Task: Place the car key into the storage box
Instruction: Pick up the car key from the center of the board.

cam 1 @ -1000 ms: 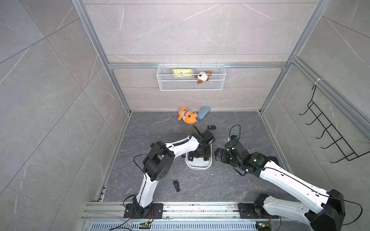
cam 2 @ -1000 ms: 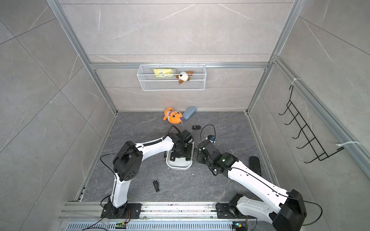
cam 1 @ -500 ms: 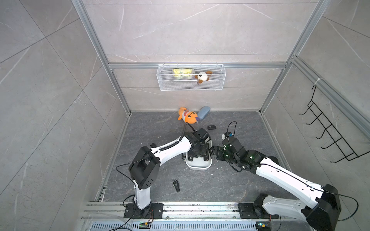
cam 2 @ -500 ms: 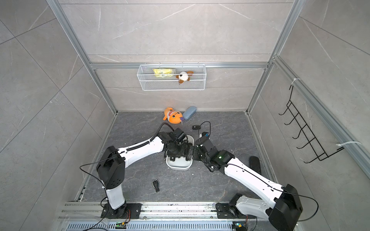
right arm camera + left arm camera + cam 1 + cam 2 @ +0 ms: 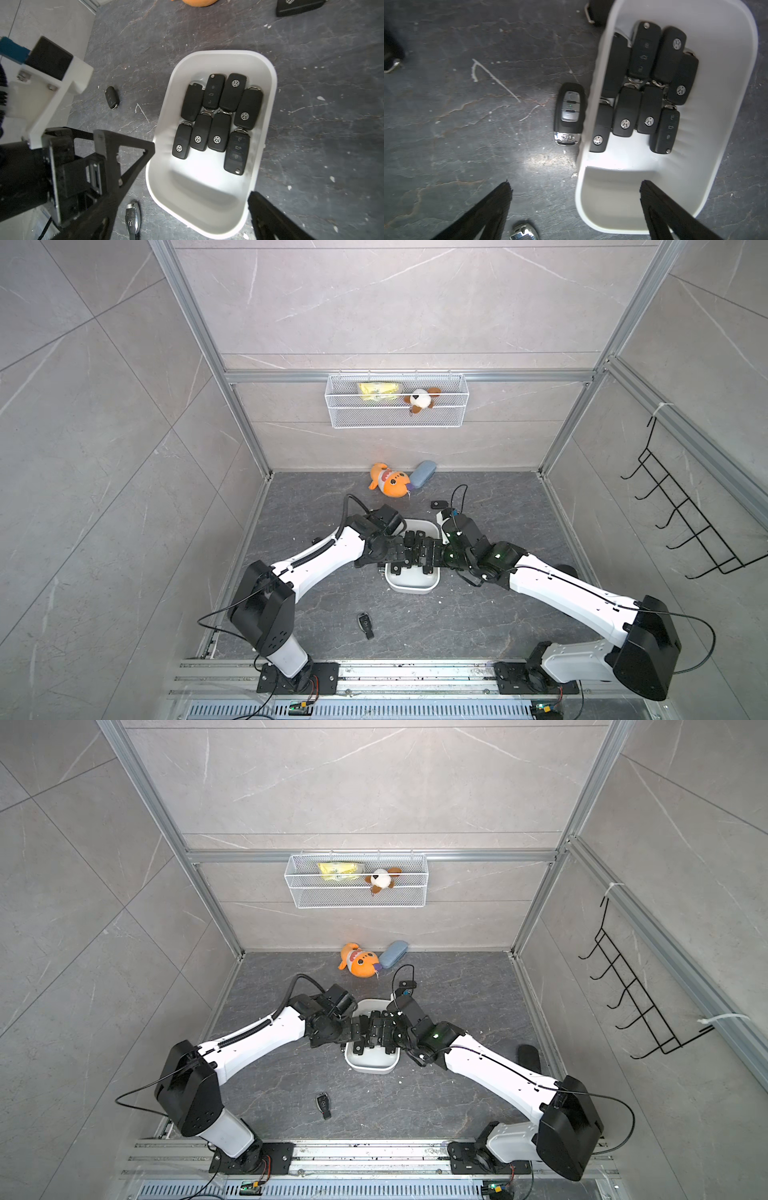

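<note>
Car key w/ the silver button face lies flat on the surface, outside the storage box, just beside its 9 o'clock wall. L hand has gone from part-closed to fully spread within the last sec; nothing btwn its fingers now, and it hangs straddling that same wall, one finger over the surface, one over the box. R hand is spread wide and empty too, over the box from the 3 o'clock side. In the box: eight black fobs in two rows toward 12 o'clock, 6 o'clock end bare. Prob means a release just happened; which key was let go I can't tell, but the silver-faced one isn't in, so if that was the drop it missed and needs a re-grasp. Other strays: a Mercedes key at approx 7 o'clock of the box, another black fob at 1 o'clock, so task looks unfinished
</note>
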